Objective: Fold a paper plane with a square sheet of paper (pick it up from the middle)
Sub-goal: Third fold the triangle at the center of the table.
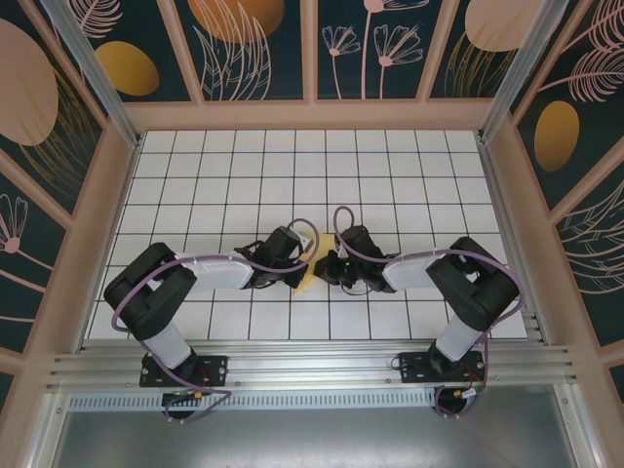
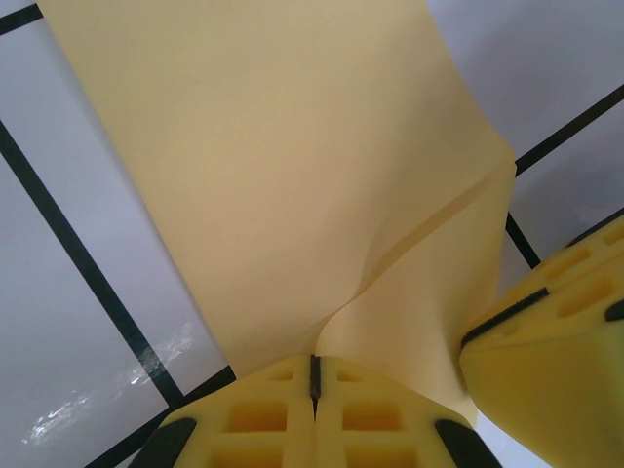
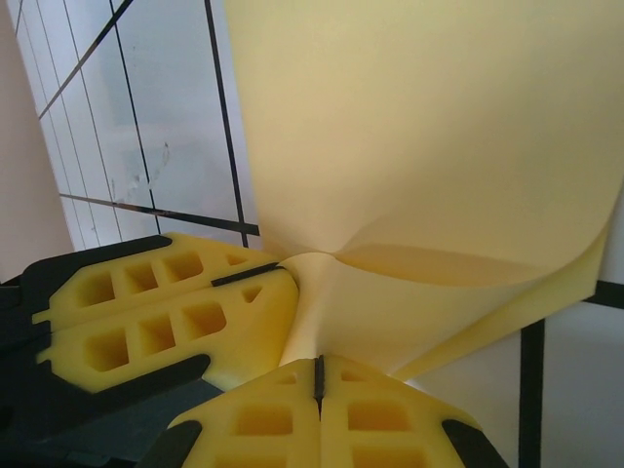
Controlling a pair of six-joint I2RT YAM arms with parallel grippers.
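Note:
The square sheet of paper (image 2: 292, 175) is thin, yellow and bent along a fold, held a little above the white grid table. My left gripper (image 2: 314, 366) is shut on its near edge, and the paper puckers where the pads pinch it. My right gripper (image 3: 318, 366) is shut on the same sheet (image 3: 429, 146) close beside it. The right arm's yellow fingers (image 2: 546, 341) show at the right of the left wrist view, and the left arm's fingers (image 3: 166, 312) at the left of the right wrist view. From above, both grippers (image 1: 297, 255) (image 1: 336, 265) meet over a sliver of paper (image 1: 308, 277). The paper plane is out of view.
The white tiled table (image 1: 312, 166) is boxed in by a wooden frame with patterned walls (image 1: 107, 195). The two arms reach in from their bases (image 1: 185, 370) (image 1: 439, 366) on the metal rail at the near edge.

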